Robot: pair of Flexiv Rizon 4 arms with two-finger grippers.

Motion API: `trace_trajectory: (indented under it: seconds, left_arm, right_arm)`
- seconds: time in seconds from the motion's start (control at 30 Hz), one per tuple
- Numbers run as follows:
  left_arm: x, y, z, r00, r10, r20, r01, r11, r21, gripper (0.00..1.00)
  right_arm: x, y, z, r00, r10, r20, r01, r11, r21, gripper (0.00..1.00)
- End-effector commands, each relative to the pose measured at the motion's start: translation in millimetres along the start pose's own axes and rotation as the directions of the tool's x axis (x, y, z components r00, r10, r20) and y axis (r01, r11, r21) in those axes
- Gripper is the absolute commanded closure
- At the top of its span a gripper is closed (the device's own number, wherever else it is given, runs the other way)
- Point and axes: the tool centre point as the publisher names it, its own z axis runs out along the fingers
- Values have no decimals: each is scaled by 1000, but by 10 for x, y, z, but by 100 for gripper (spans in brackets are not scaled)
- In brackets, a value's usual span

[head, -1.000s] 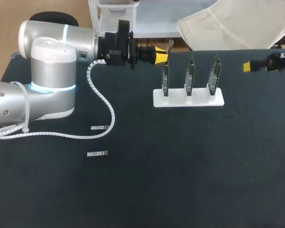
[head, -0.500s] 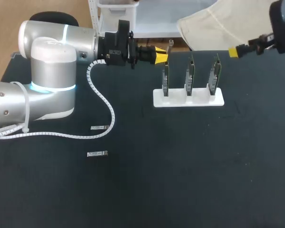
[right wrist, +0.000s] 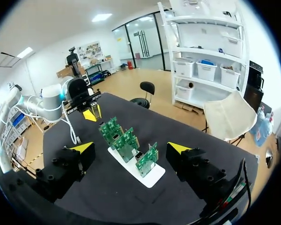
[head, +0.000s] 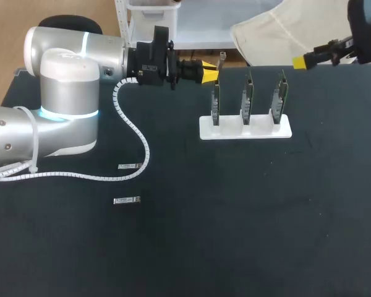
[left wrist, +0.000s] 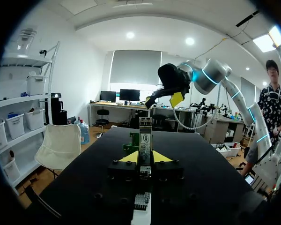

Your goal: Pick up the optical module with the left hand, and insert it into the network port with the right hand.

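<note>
My left gripper [head: 210,72] hangs over the table's back edge, just left of the white stand [head: 245,128], and is shut on a small grey optical module [head: 221,60]. In the left wrist view the module [left wrist: 145,138] sticks out ahead between the yellow fingertips [left wrist: 129,157]. The stand carries three upright green port boards [head: 248,98]. High over the far right of the table my right gripper [head: 306,60] is open and empty. Its wrist view shows the fingers [right wrist: 82,147] spread wide, with the stand [right wrist: 152,178] and boards [right wrist: 126,140] below and ahead of them.
Two more optical modules lie flat on the black table, one [head: 129,166] beside the left arm's white spiral cable [head: 136,133] and one [head: 127,200] nearer the front. The left arm's bulky base [head: 62,105] fills the left side.
My right gripper has swung from the right edge up and leftward, toward the back of the stand. The left arm and its module have not moved.
</note>
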Motion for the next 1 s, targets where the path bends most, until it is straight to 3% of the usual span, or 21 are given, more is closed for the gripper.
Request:
trace_trajectory:
  seconds: [0.03,0.2,0.3,0.43,0.6,0.8,1.0]
  left_arm:
    - [4,-5,0,1000,1,0,-1,1000,-2,100]
    - [4,-5,0,1000,1,0,-1,1000,-2,100]
    - [4,-5,0,1000,1,0,-1,1000,-2,100]
    - [4,-5,0,1000,1,0,-1,1000,-2,100]
    - [4,-5,0,1000,1,0,-1,1000,-2,100]
    - [4,-5,0,1000,1,0,-1,1000,-2,100]
    - [4,-5,0,1000,1,0,-1,1000,-2,100]
  right_arm:
    - [2,-26,1,1000,-1,4,1,998,-63,0]
    - [2,-26,1,1000,-1,4,1,998,-63,0]
    - [-188,103,96,993,-108,49,113,985,-132,0]
    - [-322,272,213,969,-235,72,246,939,-240,0]
    - [-275,464,272,930,-362,63,359,859,-365,0]
    - [-209,597,331,899,-434,54,413,803,-430,0]
    - [-254,641,452,889,-452,66,431,783,-448,0]
